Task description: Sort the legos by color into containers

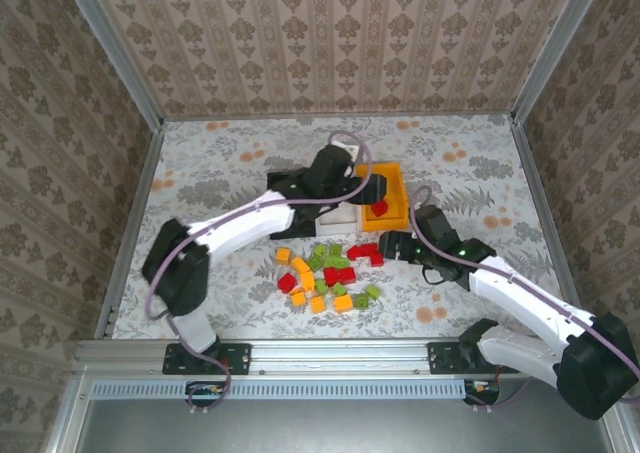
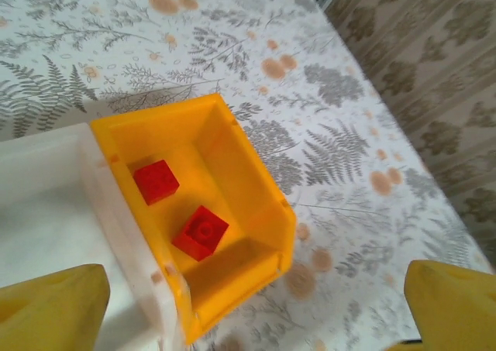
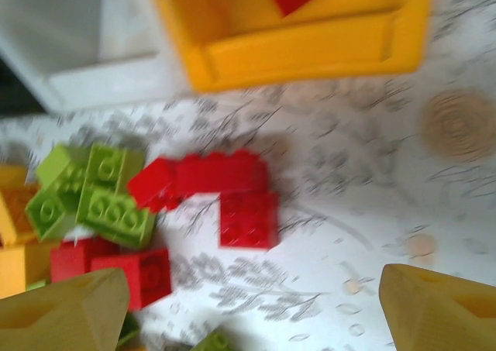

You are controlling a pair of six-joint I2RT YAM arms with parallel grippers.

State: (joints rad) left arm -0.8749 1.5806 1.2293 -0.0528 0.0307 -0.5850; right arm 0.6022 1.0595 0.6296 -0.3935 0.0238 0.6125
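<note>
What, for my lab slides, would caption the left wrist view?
Left gripper open over the orange bin, two red bricks inside, white bin beside it.

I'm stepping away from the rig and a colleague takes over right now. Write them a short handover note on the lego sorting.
Left gripper: open, empty, above the orange bin.
Right gripper: open, empty, above a cluster of red bricks on the table.
Done: two red bricks lie in the orange bin.
Left: the mixed pile of red, orange-yellow and green bricks lies on the table in front of the bins. The white bin sits against the orange one; its visible part holds no bricks.
</note>
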